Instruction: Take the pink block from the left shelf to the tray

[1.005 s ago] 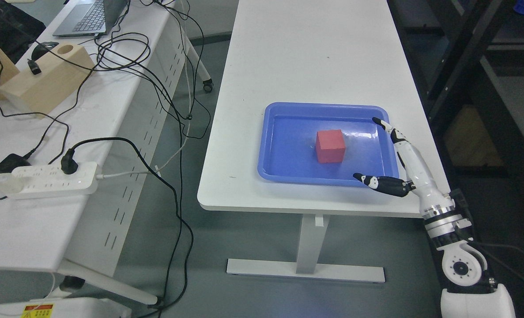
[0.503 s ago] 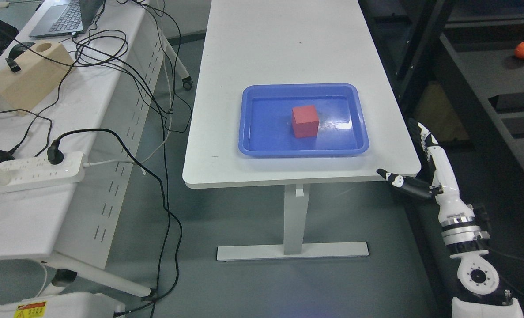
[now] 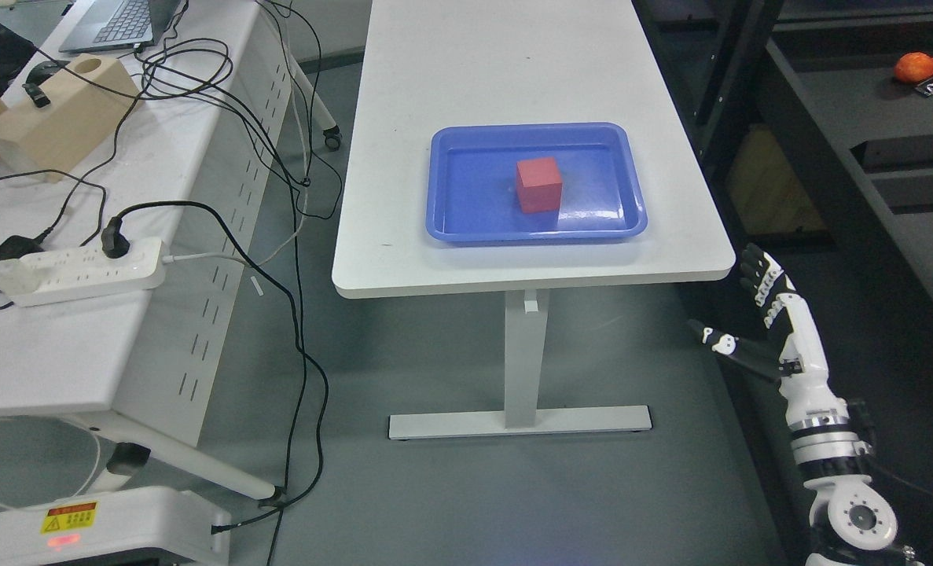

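Note:
A pink-red block (image 3: 538, 184) sits upright in the middle of the blue tray (image 3: 454, 228), which lies on the white table (image 3: 513, 71). My right hand (image 3: 741, 314) hangs off the table's near right corner, below and to the right of the tray. Its fingers are spread and hold nothing. The thumb points left, the other fingers point up. No left arm shows.
A dark shelf unit (image 3: 851, 118) stands to the right with an orange object (image 3: 918, 67) on it. A second white table (image 3: 57, 314) at left carries a power strip (image 3: 73, 271), cables, a wooden block (image 3: 53, 118) and a laptop (image 3: 116, 23).
The camera has drawn back and shifted. My right hand has pulled away from the tray's right edge, off the table to the lower right. The block rests in the tray throughout.

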You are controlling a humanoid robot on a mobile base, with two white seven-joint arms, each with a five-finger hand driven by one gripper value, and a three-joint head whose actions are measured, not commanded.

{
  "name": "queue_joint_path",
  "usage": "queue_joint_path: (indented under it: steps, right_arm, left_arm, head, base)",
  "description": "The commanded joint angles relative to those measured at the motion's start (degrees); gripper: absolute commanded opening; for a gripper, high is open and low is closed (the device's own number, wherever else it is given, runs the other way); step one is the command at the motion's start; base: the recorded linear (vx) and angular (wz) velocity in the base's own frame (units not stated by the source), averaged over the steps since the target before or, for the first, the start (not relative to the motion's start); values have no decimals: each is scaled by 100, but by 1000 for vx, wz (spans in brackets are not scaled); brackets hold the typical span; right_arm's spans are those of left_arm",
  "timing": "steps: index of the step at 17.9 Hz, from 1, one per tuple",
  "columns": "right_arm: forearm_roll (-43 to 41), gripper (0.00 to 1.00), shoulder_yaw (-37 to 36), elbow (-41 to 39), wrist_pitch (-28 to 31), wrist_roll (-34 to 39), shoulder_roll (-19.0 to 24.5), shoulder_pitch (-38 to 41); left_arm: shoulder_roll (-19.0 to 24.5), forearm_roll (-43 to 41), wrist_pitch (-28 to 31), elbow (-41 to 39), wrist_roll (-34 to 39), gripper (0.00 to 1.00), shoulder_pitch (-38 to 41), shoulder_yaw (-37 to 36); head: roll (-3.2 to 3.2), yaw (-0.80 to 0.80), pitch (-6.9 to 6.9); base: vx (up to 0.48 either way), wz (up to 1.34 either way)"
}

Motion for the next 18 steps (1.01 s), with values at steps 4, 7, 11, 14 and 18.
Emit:
queue_joint_path:
  steps: [4,7,11,14,18]
  right_arm:
    - [-524,100,809,456,37,-276,-100,54]
    - [-541,100,1022,456,38,-707,-100,54]
    - [-524,100,1198,422,29,-681,-100,98]
    - [-541,100,1163,316,20,-725,-100,98]
    - [-541,100,1110,202,29,-725,-100,98]
  left_arm:
    - [100,0,-10,-100,2,100,0,0]
    - [100,0,-10,-100,2,100,0,0]
    - [100,0,-10,-100,2,100,0,0]
    - [100,0,-1,-100,2,100,0,0]
    - [100,0,-1,-100,2,100,0,0]
  head:
    - [0,0,0]
    - [0,0,0]
    - [0,0,0]
    - [0,0,0]
    - [0,0,0]
  base:
    - [-132,111]
    - [-109,99]
    - [-89,68]
    - [-62,56]
    - [-33,13]
